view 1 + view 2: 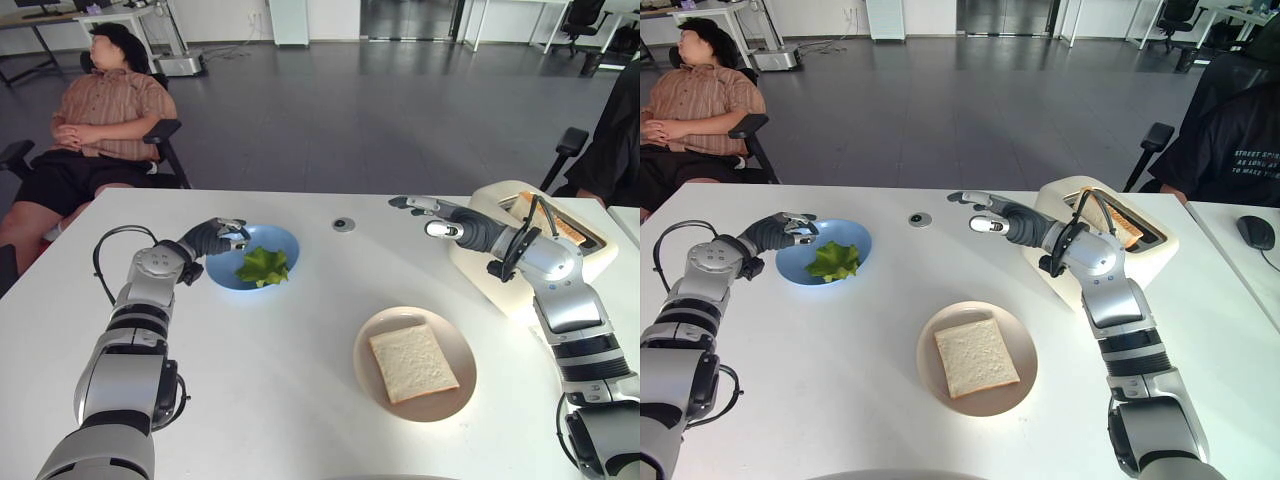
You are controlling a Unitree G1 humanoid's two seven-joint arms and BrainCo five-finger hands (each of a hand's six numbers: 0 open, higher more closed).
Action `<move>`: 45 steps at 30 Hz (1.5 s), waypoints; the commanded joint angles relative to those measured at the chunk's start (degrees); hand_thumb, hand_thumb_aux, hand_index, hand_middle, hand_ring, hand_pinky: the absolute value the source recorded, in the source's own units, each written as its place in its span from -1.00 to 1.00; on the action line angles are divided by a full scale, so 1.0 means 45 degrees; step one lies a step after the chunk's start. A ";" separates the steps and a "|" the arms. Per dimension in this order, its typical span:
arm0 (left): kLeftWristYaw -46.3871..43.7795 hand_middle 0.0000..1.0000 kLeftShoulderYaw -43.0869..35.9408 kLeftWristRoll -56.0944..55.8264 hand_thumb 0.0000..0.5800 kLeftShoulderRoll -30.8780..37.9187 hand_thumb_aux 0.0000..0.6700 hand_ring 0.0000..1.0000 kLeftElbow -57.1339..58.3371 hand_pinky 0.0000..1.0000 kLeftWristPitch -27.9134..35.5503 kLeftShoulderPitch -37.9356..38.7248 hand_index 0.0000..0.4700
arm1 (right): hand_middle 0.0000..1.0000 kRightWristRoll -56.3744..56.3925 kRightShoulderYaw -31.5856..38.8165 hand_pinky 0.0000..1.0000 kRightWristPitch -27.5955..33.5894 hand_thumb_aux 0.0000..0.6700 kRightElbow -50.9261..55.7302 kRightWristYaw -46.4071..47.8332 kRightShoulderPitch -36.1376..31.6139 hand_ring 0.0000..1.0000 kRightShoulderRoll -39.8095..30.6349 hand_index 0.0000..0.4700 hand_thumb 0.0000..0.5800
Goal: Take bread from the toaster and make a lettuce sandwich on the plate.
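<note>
Left eye view: left hand [213, 238], fingers spread and empty, at the left rim of the round blue bowl [282, 240], apparently placed to reach the green lettuce leaf [263, 266] inside. Lower centre, a white bread slice [413, 363] lies flat on the round tan plate [461, 348], long axis towards lower right.

Right eye view: right hand [990, 213], spread and empty, just left of the cream toaster [1155, 260]; a browned slice [1122, 222] stands edgewise in its slot.

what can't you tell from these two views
Toaster slots, both views: the right arm crosses them, so how much bread remains is unclear.
Left hand, both views: the hand's own back hides whether it touches the blue bowl at its rim.
</note>
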 commanded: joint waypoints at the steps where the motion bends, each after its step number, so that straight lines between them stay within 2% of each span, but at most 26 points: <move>1: 0.0309 -1.00 0.0251 -0.0083 1.00 0.0138 1.00 -1.00 0.0114 -1.00 -0.0121 -0.0461 1.00 | -1.00 -0.0129 0.0061 -1.00 -0.0072 -1.00 0.0154 0.0026 -0.0044 -1.00 0.0015 -1.00 -1.00; 5: 0.0829 -1.00 -0.0174 0.0560 1.00 -0.0031 1.00 -1.00 0.0438 -1.00 -0.0344 -0.0470 1.00 | -1.00 -0.0135 0.0068 -1.00 -0.0101 -1.00 0.0176 0.0012 -0.0027 -1.00 0.0017 -1.00 -1.00; 6: 0.1040 -1.00 -0.0352 0.0779 0.95 -0.0087 0.68 -1.00 0.0559 -1.00 -0.0392 -0.0476 0.68 | -1.00 -0.0135 0.0082 -1.00 -0.0108 -1.00 0.0188 0.0021 -0.0036 -1.00 0.0025 -1.00 -1.00; 7: 0.1348 -1.00 -0.0607 0.1098 -0.12 -0.0155 -0.50 -1.00 0.0724 -1.00 -0.0452 -0.0511 -0.50 | -1.00 -0.0134 0.0091 -1.00 -0.0111 -1.00 0.0195 0.0028 -0.0039 -1.00 0.0029 -1.00 -1.00; 8: 0.1693 -1.00 -0.0938 0.1510 -0.53 -0.0192 -0.75 -1.00 0.0899 -1.00 -0.0540 -0.0561 -0.75 | -1.00 -0.0134 0.0095 -1.00 -0.0113 -1.00 0.0201 0.0032 -0.0038 -1.00 0.0029 -1.00 -1.00; 9: 0.2116 -1.00 -0.1328 0.2013 -0.66 -0.0245 -0.82 -1.00 0.1050 -1.00 -0.0639 -0.0611 -0.82 | -1.00 -0.0134 0.0095 -1.00 -0.0112 -1.00 0.0204 0.0031 -0.0033 -1.00 0.0028 -1.00 -1.00; 10: 0.2606 -1.00 -0.1810 0.2592 -1.00 -0.0298 -1.00 -1.00 0.1171 -1.00 -0.0718 -0.0664 -1.00 | -1.00 -0.0134 0.0093 -1.00 -0.0100 -1.00 0.0180 0.0026 -0.0017 -1.00 0.0026 -1.00 -1.00; 17: 0.5483 -1.00 -0.4525 0.5812 -1.00 -0.0784 -1.00 -1.00 0.2156 -1.00 -0.0518 -0.1036 -1.00 | -1.00 -0.0112 0.0129 -1.00 -0.0074 -1.00 0.0111 0.0038 0.0032 -1.00 0.0061 -1.00 -1.00; 21: 0.7733 -1.00 -0.6641 0.8282 -1.00 -0.0735 -1.00 -1.00 0.2502 -1.00 0.0123 -0.1405 -1.00 | -1.00 -0.0070 0.0133 -1.00 -0.0085 -1.00 0.0128 0.0079 0.0029 -1.00 0.0066 -1.00 -1.00; 25: 0.8507 -1.00 -0.7888 0.9628 -1.00 -0.0891 -1.00 -1.00 0.2872 -1.00 0.0703 -0.1587 -1.00 | -1.00 -0.0047 0.0159 -1.00 -0.0097 -1.00 0.0114 0.0122 0.0012 -1.00 0.0083 -1.00 -1.00; 26: 0.8426 -1.00 -0.8045 0.9751 0.54 -0.0935 0.04 -1.00 0.2958 -1.00 0.0780 -0.1612 0.04 | -1.00 -0.0040 0.0165 -1.00 -0.0103 -1.00 0.0127 0.0132 -0.0003 -1.00 0.0090 -1.00 -1.00; 27: 0.8331 -1.00 -0.8150 0.9808 1.00 -0.0977 1.00 -1.00 0.3031 -1.00 0.0842 -0.1631 1.00 | -1.00 -0.0039 0.0173 -1.00 -0.0108 -1.00 0.0135 0.0136 -0.0012 -1.00 0.0101 -1.00 -1.00; 40: 0.8122 -1.00 -0.7665 0.8883 1.00 -0.1122 1.00 -1.00 0.3075 -1.00 0.0190 -0.1658 1.00 | -1.00 -0.0102 0.0200 -1.00 -0.0143 -1.00 0.0086 0.0080 0.0078 -1.00 0.0223 -1.00 -1.00; 43: 0.7864 -1.00 -0.7032 0.8186 1.00 -0.0711 1.00 -1.00 0.2659 -1.00 -0.0439 -0.2010 1.00 | -1.00 -0.0076 0.0173 -1.00 -0.0174 -1.00 0.0138 0.0103 0.0028 -1.00 0.0192 -1.00 -1.00; 45: 0.7203 -1.00 -0.6463 0.7506 1.00 -0.0237 1.00 -1.00 0.1816 -1.00 -0.1581 -0.2377 1.00 | -1.00 -0.0045 0.0121 -1.00 -0.0182 -1.00 0.0167 0.0124 -0.0019 -1.00 0.0133 -1.00 -1.00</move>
